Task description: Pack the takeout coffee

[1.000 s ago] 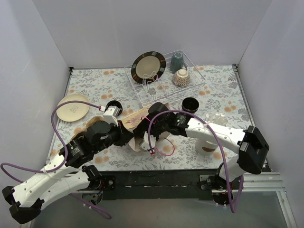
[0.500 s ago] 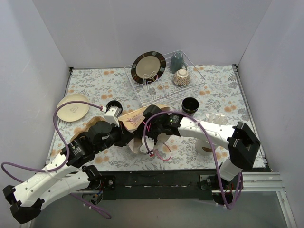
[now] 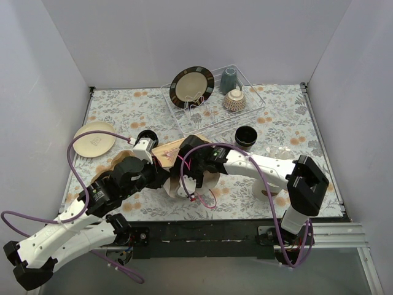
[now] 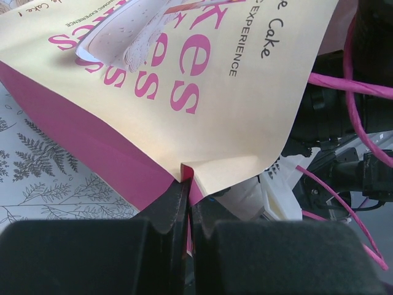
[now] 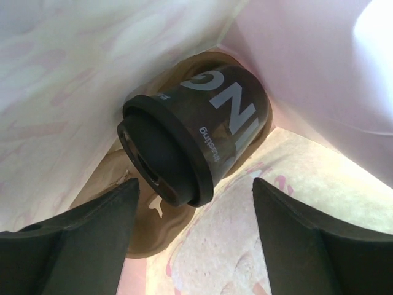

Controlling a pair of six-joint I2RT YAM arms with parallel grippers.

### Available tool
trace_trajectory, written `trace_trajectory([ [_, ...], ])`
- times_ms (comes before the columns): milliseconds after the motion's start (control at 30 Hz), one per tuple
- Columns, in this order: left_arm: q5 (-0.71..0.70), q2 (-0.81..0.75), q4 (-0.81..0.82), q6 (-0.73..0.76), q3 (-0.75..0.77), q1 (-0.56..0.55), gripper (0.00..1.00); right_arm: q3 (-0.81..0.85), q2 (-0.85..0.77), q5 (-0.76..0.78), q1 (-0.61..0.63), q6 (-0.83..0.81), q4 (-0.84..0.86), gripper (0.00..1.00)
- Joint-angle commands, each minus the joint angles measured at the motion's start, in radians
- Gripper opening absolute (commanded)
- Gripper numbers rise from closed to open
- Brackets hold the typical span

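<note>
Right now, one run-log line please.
left gripper: shut on bag | right gripper: open, inside bag | lidded cup: in bag, ungripped

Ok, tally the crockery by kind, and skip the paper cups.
Plates: 2
Mug: 1
Bowl: 1
Total: 4

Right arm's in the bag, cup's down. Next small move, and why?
Probably close the right gripper on the cup in the paper bag: its jaws stand open, clear of the lidded black cup lying inside, and the left gripper pinches the bag's edge.
</note>
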Motion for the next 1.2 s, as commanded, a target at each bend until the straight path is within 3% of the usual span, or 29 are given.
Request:
trace_trajectory([
  [0,0.091,-0.004,0.078,-0.019,0.021,-0.014,0.00,0.019,0.048,0.057,0.007,-0.008,0.040,0.79],
  [200,0.089,0.003,0.077,-0.015,0.036,-0.014,0.00,-0.008,0.049,0.054,0.007,0.016,0.046,0.69],
  [267,0.088,0.004,0.077,-0.012,0.038,-0.014,0.00,-0.004,0.055,0.061,0.007,0.019,0.048,0.61],
  [533,0.086,0.001,0.069,-0.013,0.042,-0.014,0.00,0.015,0.062,0.060,0.007,0.038,0.049,0.43],
  [1167,0.025,0.004,0.006,0.004,0.025,-0.014,0.00,0.102,-0.001,0.064,0.027,0.076,-0.047,0.38],
])
